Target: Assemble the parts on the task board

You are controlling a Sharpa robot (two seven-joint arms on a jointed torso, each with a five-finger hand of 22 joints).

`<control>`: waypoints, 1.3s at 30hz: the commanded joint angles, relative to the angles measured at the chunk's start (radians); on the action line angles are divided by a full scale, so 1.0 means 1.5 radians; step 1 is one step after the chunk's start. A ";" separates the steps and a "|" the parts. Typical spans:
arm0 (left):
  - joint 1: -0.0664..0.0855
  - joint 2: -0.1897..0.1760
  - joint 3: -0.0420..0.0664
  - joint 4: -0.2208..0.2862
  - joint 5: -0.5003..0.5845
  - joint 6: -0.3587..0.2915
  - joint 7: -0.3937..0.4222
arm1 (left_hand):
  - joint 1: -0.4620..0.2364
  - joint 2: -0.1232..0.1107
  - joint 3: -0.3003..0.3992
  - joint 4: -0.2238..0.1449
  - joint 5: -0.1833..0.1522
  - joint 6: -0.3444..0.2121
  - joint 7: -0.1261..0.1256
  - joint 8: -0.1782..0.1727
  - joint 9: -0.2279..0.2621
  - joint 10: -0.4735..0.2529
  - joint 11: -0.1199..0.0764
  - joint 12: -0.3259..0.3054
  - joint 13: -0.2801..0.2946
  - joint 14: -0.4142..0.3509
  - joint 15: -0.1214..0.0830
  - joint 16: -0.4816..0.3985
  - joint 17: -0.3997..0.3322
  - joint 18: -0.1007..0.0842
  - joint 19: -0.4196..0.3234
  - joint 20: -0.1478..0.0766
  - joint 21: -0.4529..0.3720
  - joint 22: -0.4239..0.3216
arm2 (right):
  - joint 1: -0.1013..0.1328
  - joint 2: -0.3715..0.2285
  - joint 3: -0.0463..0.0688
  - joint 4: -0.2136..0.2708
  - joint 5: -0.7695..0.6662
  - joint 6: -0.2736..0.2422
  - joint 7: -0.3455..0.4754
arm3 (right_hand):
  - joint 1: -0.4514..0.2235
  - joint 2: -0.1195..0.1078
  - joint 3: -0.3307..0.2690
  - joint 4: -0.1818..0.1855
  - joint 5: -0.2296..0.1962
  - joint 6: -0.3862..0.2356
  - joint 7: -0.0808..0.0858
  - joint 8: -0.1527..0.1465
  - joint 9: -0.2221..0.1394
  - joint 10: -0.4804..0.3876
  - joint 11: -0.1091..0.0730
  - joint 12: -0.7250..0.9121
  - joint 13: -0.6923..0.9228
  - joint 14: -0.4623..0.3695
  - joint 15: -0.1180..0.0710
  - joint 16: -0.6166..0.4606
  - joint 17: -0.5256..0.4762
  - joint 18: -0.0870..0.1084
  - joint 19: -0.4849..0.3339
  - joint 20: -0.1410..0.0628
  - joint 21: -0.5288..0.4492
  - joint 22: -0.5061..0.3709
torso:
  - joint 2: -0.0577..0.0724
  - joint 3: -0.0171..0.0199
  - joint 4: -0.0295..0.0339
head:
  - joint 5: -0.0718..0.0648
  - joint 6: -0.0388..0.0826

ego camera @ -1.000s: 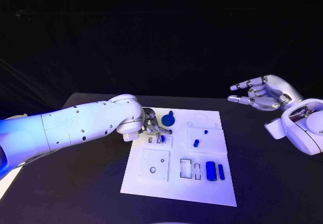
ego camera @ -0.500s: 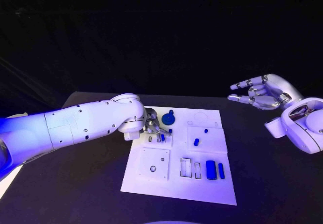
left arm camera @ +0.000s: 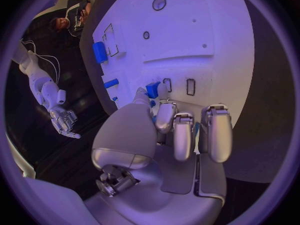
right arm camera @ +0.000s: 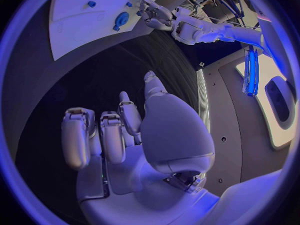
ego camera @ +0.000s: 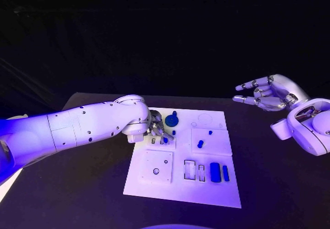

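The white task board (ego camera: 182, 191) lies in the middle of the black table. My left hand (ego camera: 157, 130) is low over its far left part, and in the left wrist view the thumb and a finger pinch a small blue part (left arm camera: 152, 89) beside two narrow slots (left arm camera: 190, 86). A round blue part (ego camera: 171, 122) sits just beyond that hand. More blue parts lie mid-board (ego camera: 200, 143) and near the right edge (ego camera: 215, 172). My right hand (ego camera: 264, 98) hangs raised off to the right of the board, fingers apart, holding nothing.
A raised white square plate with a small hole (ego camera: 157, 167) and rectangular cut-outs (ego camera: 190, 171) take up the board's near half. Black table surface (ego camera: 76, 191) surrounds the board on all sides. My big left forearm (ego camera: 82, 126) crosses the table's left side.
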 commanded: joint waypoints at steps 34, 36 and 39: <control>-0.001 -0.049 -0.001 0.063 -0.019 -0.066 -0.026 | -0.005 -0.150 0.568 -0.046 0.009 -0.027 0.003 0.007 0.062 0.005 -0.003 -0.006 -0.005 0.070 -0.004 0.002 0.176 -0.009 0.043 -0.004 0.003 0.103 | -0.003 0.004 -0.004 -0.010 -0.003 0.030 -0.010 | 0.006 0.000 -0.004 -0.001 0.005 0.003 0.000 0.001 0.001 0.000 -0.006 -0.003 0.009 0.063 -0.006 -0.004 0.153 0.006 -0.001 -0.003 -0.005 0.005 | 0.000 0.0008 0.0007 | 0.003 -0.007; -0.002 -0.048 -0.001 0.062 -0.025 -0.068 -0.026 | -0.006 -0.151 0.569 -0.046 0.008 -0.027 0.003 0.007 0.062 0.005 -0.003 -0.006 -0.005 0.070 -0.004 0.002 0.176 -0.010 0.044 -0.004 0.004 0.103 | -0.003 0.005 -0.004 -0.010 -0.003 0.030 -0.010 | 0.005 0.000 -0.005 0.000 0.005 0.003 0.000 0.001 0.001 0.000 -0.006 -0.003 0.009 0.063 -0.006 -0.004 0.153 0.006 -0.001 -0.003 -0.006 0.004 | 0.001 0.0004 0.0003 | 0.004 -0.007; -0.003 -0.045 -0.002 0.062 -0.038 -0.070 -0.026 | -0.007 -0.151 0.569 -0.046 0.008 -0.027 0.003 0.007 0.062 0.005 -0.003 -0.005 -0.005 0.070 -0.004 0.002 0.176 -0.010 0.044 -0.004 0.004 0.103 | -0.003 0.005 -0.004 -0.011 -0.003 0.030 -0.009 | 0.005 0.000 -0.005 0.000 0.005 0.003 0.000 0.001 0.001 0.000 -0.006 -0.003 0.009 0.063 -0.006 -0.004 0.153 0.006 -0.001 -0.003 -0.006 0.004 | 0.001 0.0001 -0.0005 | 0.005 -0.008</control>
